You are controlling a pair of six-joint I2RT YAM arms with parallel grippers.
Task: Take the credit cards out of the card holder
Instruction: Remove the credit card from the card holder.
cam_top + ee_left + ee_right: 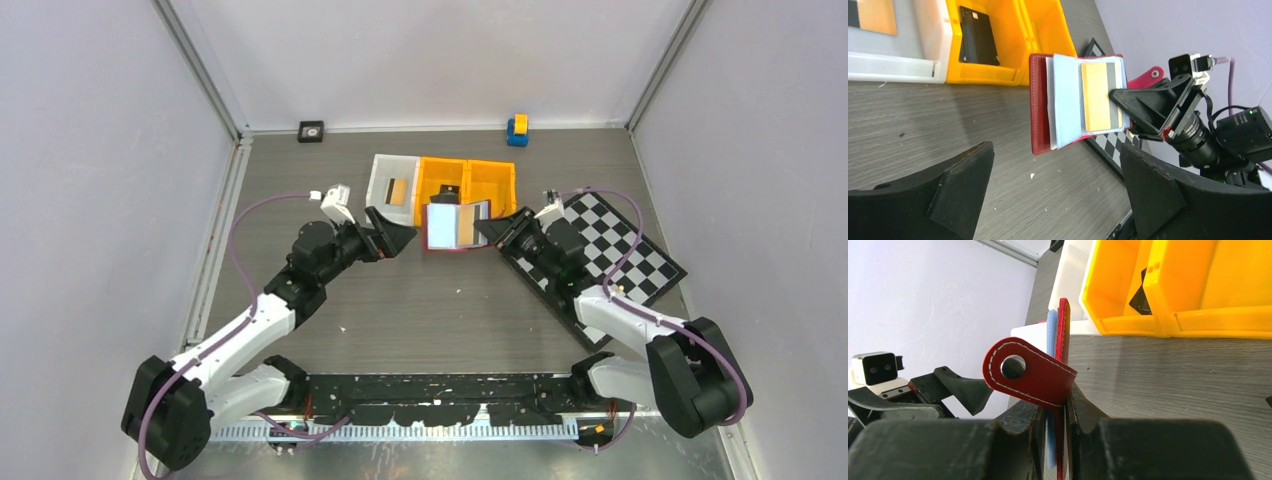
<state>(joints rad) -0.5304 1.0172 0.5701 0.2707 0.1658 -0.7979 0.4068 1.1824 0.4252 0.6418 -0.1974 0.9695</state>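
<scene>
Clamping a red card holder (452, 225) open above the worktop (420, 310)

Gripped by one edge, the card holder stands upright and clear of the grey worktop, just in front of a row of bins. The right gripper (492, 232) is clenched on it, jaws pressed over the red cover and the pale blue sleeves (1068, 100). From the right wrist, the holder shows edge-on between the fingers, with its rounded snap tab (1028, 372) hanging out to one side.

The holder's open face is turned towards the left gripper (403, 233). That gripper is released, jaws spread wide and grasping nothing, near the holder but not touching it.

A tan credit card (1097, 97) with a grey stripe sits in the front clear sleeve, its edge right beside the right gripper's fingertips. A second tan card (398, 190) lies flat in the white bin (380, 172) at the left end of the row. A black card (979, 35) rests in one of the two yellow bins (466, 172) beside it.

A chequered board (625, 250) lies on the right of the worktop, partly under the right arm. Against the back wall stand a small blue-and-yellow object (517, 130) and, further left, a small black square piece (311, 130).
</scene>
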